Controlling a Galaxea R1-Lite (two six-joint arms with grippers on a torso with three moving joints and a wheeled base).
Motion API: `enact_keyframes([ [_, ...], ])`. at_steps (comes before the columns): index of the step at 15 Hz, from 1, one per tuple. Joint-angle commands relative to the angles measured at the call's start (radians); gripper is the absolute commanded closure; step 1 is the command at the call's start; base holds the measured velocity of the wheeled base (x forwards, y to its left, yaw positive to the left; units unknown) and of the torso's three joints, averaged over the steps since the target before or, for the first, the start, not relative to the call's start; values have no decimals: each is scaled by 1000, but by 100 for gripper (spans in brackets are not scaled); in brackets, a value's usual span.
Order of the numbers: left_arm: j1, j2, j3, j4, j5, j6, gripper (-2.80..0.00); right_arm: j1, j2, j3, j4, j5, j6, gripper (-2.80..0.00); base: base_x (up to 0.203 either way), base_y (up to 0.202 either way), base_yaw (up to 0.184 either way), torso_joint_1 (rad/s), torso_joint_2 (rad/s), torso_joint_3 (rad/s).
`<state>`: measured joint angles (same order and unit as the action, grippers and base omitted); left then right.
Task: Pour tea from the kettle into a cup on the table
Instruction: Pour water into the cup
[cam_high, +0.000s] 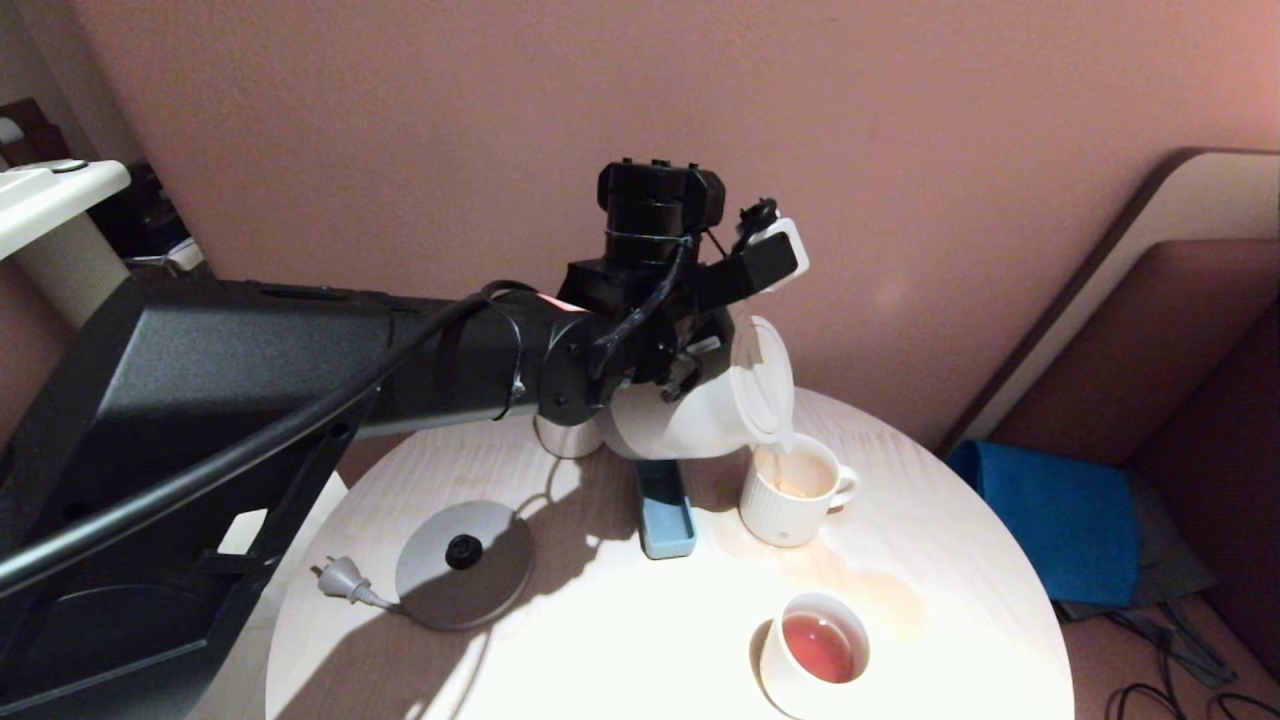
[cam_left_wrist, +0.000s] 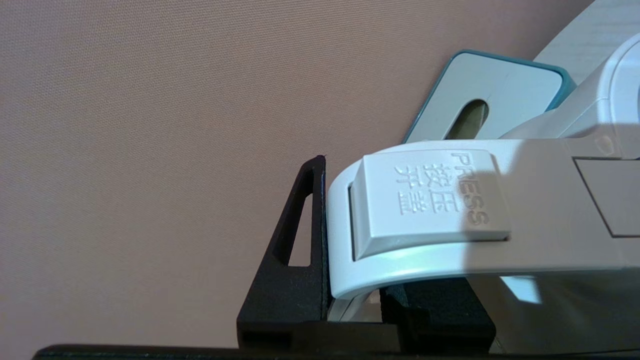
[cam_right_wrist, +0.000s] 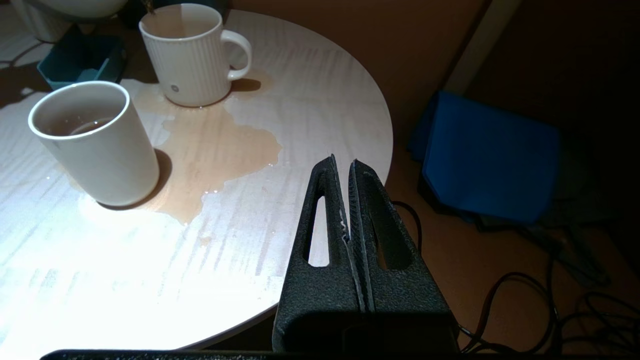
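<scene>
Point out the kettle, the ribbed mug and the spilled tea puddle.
kettle (cam_high: 690, 425), head view, white body.
ribbed mug (cam_right_wrist: 187, 60), right wrist view, ribbed side.
spilled tea puddle (cam_right_wrist: 210, 150), right wrist view, middle of the puddle.

kettle (cam_high: 690, 420) tipped above cup (cam_high: 792, 495) on table (cam_high: 960, 560), tray (cam_high: 665, 510) left

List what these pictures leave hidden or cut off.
- Kettle rear: head view, hidden behind the left gripper and arm.
- Kettle spout: left wrist view, out of frame.
- Tea level in ribbed cup: right wrist view, cut off by the edge.
</scene>
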<state>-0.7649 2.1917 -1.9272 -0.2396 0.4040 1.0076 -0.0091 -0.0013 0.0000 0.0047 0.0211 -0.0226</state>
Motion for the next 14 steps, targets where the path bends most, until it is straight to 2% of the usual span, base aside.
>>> enact_keyframes([
  [1,-1,0,1,-3,2,15,0,0,1,0,0,0,0,0,0,0,0,0,0,0],
  [4,-1,2,1,-6,2,40,0,0,1,0,0,0,0,0,0,0,0,0,0,0],
  [14,-1,5,-7,-15,4,40,0,0,1,0,0,0,0,0,0,0,0,0,0,0],
])
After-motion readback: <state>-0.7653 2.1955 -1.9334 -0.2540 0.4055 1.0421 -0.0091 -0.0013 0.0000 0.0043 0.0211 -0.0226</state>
